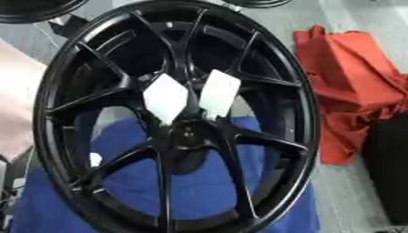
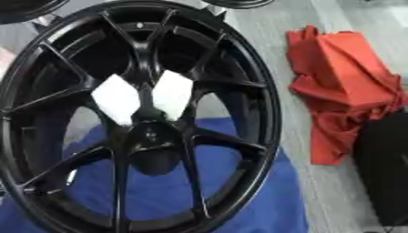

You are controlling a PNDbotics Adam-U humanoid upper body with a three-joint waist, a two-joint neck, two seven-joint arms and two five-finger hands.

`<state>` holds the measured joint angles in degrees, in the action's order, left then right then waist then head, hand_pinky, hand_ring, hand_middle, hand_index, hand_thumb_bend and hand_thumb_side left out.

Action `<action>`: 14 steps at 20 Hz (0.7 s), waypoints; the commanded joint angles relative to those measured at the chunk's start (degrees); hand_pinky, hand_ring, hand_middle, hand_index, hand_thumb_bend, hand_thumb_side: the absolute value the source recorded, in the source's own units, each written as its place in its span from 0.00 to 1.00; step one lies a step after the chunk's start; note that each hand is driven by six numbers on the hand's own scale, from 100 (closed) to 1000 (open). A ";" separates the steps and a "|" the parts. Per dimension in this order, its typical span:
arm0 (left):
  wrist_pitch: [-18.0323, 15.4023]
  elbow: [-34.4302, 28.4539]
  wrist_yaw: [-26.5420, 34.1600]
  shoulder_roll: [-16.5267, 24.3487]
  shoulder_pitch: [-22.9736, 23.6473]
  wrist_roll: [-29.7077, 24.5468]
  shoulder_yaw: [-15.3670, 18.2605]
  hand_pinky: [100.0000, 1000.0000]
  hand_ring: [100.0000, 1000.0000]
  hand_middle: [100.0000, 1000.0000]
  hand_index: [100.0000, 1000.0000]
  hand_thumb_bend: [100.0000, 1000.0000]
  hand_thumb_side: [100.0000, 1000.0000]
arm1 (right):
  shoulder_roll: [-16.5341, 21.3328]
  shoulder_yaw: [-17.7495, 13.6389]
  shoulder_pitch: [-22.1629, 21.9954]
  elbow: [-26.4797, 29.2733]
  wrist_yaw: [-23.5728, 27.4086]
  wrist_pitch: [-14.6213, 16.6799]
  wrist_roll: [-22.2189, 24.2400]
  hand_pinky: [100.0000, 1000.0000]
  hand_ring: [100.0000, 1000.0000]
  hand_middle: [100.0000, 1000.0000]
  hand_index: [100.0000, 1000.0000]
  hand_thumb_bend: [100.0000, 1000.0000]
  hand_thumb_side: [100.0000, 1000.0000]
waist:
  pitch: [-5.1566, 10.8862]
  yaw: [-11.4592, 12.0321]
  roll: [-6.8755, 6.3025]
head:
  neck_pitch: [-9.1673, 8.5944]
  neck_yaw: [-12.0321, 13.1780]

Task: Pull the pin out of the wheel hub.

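Note:
A large black spoked wheel (image 1: 171,118) fills most of both views, seen face on and lying on a blue cloth (image 1: 199,186). Its hub (image 1: 185,132) sits at the centre where the spokes meet. Two white diamond-shaped pieces (image 1: 165,97) (image 1: 219,92) show between the spokes just above the hub. I cannot make out a pin on the hub. Neither of my hands shows in either view.
A crumpled red cloth (image 1: 350,86) lies on the grey floor to the right of the wheel. A black object (image 2: 386,168) stands at the right edge below it. Parts of other black rims (image 1: 36,9) show at the top edge.

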<state>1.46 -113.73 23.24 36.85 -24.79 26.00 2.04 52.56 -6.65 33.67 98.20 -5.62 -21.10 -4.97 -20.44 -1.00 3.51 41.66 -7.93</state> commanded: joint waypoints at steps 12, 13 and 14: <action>0.39 -0.86 0.42 2.65 -1.99 -1.47 -0.36 0.78 0.57 0.51 0.65 0.00 0.62 | 12.45 18.01 6.72 9.58 -7.36 11.69 12.19 0.86 0.74 0.70 0.75 0.00 0.18 | 0.47 1.12 1.95 | -1.41 -1.80; 0.39 -0.86 0.44 2.66 -2.07 -1.52 -0.38 0.78 0.57 0.51 0.65 0.00 0.62 | 12.27 19.35 7.28 9.95 -8.00 12.58 13.08 0.87 0.74 0.70 0.75 0.02 0.17 | 0.39 1.20 2.00 | -1.58 -1.85; 0.38 -0.86 0.47 2.64 -2.13 -1.54 -0.38 0.78 0.57 0.51 0.65 0.00 0.62 | 12.01 20.43 7.89 10.20 -8.57 13.49 13.99 0.87 0.74 0.71 0.75 0.02 0.17 | 0.32 1.29 2.03 | -1.81 -1.88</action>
<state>1.96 -113.73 23.52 37.44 -26.08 24.72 1.55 62.49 13.06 40.63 107.24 -13.07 -8.63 8.01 -21.14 0.27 5.74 40.72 -9.59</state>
